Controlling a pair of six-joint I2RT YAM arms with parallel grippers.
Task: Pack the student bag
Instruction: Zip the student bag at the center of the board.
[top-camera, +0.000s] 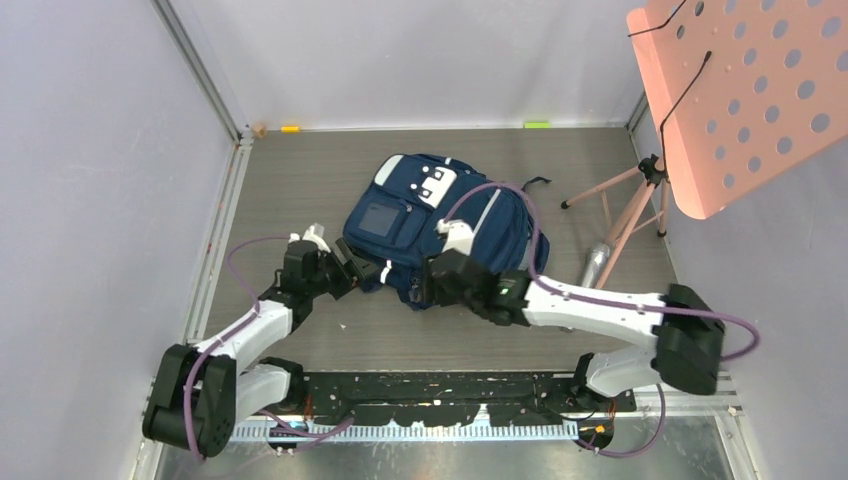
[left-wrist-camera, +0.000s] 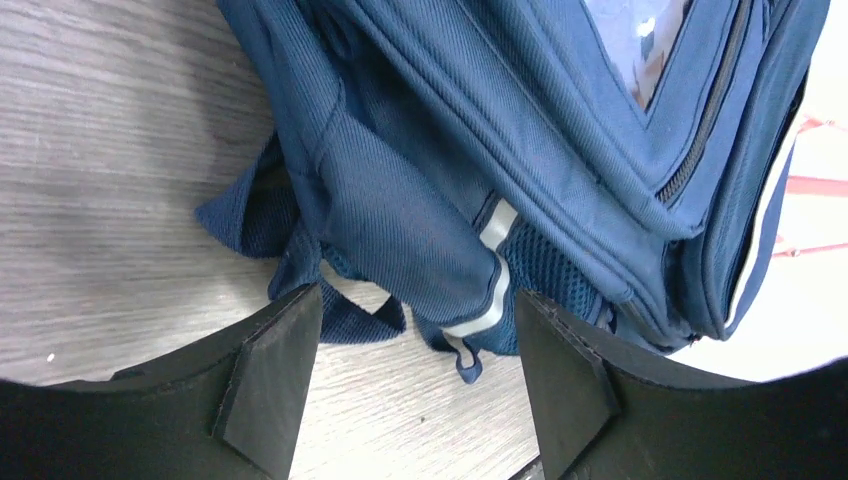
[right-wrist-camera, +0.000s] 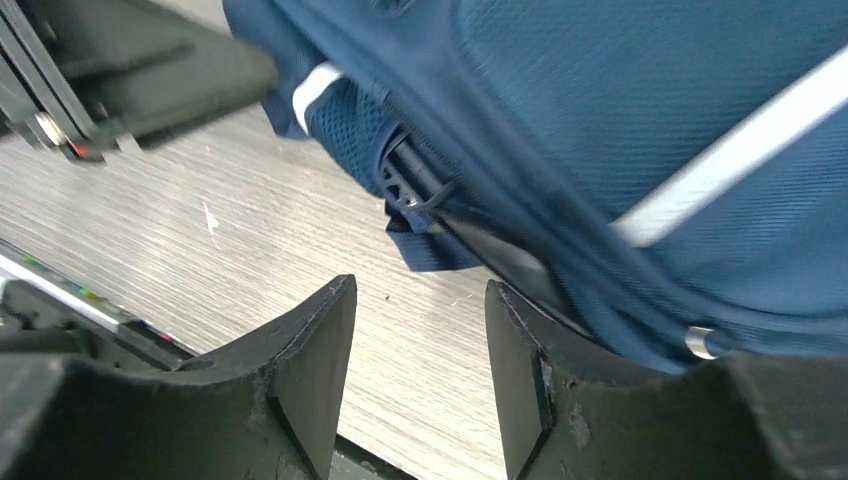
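Observation:
The student bag (top-camera: 430, 225), navy with grey stripes and white patches, lies flat mid-table. My left gripper (top-camera: 365, 272) sits at its near-left corner, and in the left wrist view this gripper (left-wrist-camera: 415, 385) is open. Bare table and a small fabric loop (left-wrist-camera: 468, 362) of the bag (left-wrist-camera: 480, 150) lie between its fingers, ungripped. My right gripper (top-camera: 425, 285) is at the bag's near edge. It (right-wrist-camera: 420, 375) is open over the wood surface, with the bag (right-wrist-camera: 620, 130) just above and right of its right finger (right-wrist-camera: 525, 385). Nothing is held.
A pink perforated music stand (top-camera: 740, 90) on tripod legs (top-camera: 625, 215) overhangs the right side. A silver cylinder (top-camera: 596, 265) lies beside its legs. Small yellow (top-camera: 290, 128) and green (top-camera: 537, 124) pieces sit at the far edge. Walls close in left, right and behind.

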